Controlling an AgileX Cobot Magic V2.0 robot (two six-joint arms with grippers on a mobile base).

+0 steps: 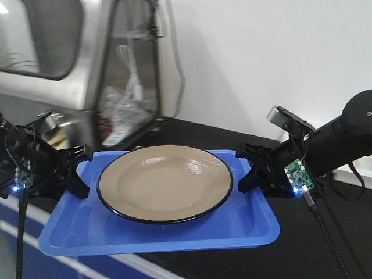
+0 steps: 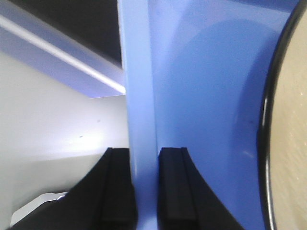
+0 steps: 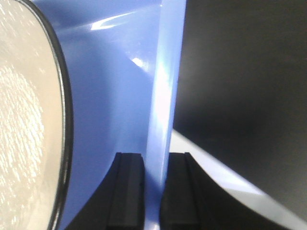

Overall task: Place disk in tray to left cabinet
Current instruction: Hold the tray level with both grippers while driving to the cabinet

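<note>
No legible text, label or number anywhere.

The blue tray (image 1: 174, 238) bears the disk (image 1: 165, 183), lying flat inside it.

On my feed a plain white wall (image 1: 279, 52) fills twelve to three o'clock, evenly lit. At ten o'clock stands a blurred grey metal housing (image 1: 81, 87) with a rounded window (image 1: 35, 35). Beside it, at eleven, a clear panel (image 1: 132, 64) shows crumpled plastic (image 1: 122, 116) behind. A black countertop (image 1: 349, 232) spreads toward five.
</note>
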